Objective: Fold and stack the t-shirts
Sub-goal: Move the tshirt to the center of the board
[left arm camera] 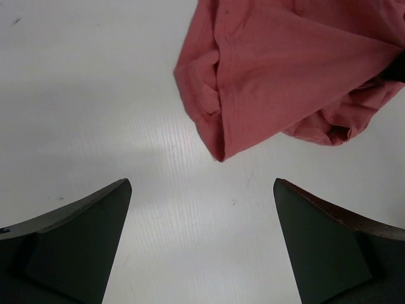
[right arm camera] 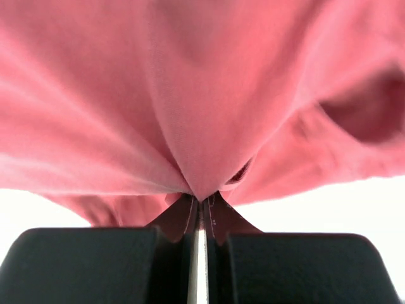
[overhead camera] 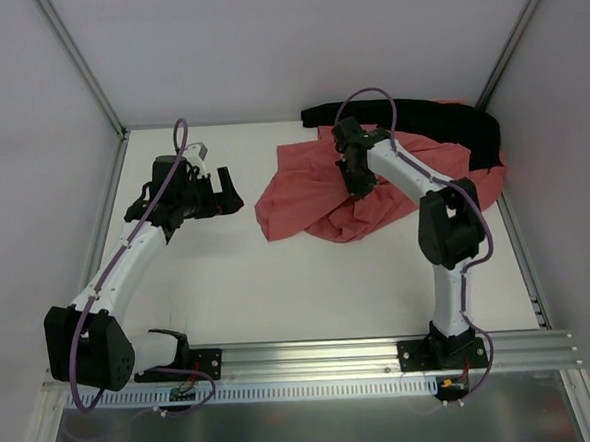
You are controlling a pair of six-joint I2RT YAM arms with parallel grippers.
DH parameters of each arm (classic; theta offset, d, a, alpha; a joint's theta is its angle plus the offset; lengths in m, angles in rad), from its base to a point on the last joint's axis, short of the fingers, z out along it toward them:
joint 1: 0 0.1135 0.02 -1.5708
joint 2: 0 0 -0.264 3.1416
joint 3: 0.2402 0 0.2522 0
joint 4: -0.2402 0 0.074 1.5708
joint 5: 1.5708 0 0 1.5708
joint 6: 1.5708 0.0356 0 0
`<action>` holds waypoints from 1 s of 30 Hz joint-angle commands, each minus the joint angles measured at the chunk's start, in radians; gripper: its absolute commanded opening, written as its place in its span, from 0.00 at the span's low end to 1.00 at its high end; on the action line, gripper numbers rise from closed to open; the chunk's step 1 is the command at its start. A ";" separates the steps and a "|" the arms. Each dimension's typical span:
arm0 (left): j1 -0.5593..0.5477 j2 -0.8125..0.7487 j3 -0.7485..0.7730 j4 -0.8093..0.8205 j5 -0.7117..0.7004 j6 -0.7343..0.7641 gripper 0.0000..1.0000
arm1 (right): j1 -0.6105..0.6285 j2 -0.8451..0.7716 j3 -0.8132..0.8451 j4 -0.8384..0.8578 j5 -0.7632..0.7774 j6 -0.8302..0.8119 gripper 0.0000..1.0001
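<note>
A crumpled heap of salmon-red t-shirts (overhead camera: 303, 195) lies at the back middle of the white table; I cannot tell how many are in it. My right gripper (overhead camera: 358, 182) is a little above the heap's middle, shut on a pinch of the cloth. In the right wrist view the red cloth (right arm camera: 190, 95) gathers to a peak between the closed jaws of the right gripper (right arm camera: 201, 199). My left gripper (overhead camera: 231, 190) hovers just left of the heap. In the left wrist view the left gripper (left arm camera: 201, 183) is open and empty, and the heap's folded edge (left arm camera: 285, 69) lies a little beyond its fingertips.
A black cloth (overhead camera: 449, 121) lies draped along the back right, over the far edge of the red heap. White walls close in the table at the back and both sides. A metal rail (overhead camera: 323, 354) runs along the near edge by the arm bases.
</note>
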 commanded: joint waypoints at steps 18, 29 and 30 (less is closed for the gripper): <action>0.013 0.012 -0.033 0.117 0.046 -0.011 0.99 | -0.022 -0.265 -0.198 -0.035 0.026 0.031 0.28; 0.013 0.018 -0.032 0.112 0.041 -0.008 0.99 | -0.022 -0.234 -0.195 -0.017 0.003 0.035 0.10; 0.013 0.021 -0.030 0.112 0.041 -0.008 0.99 | -0.022 -0.231 -0.195 -0.015 0.001 0.035 0.02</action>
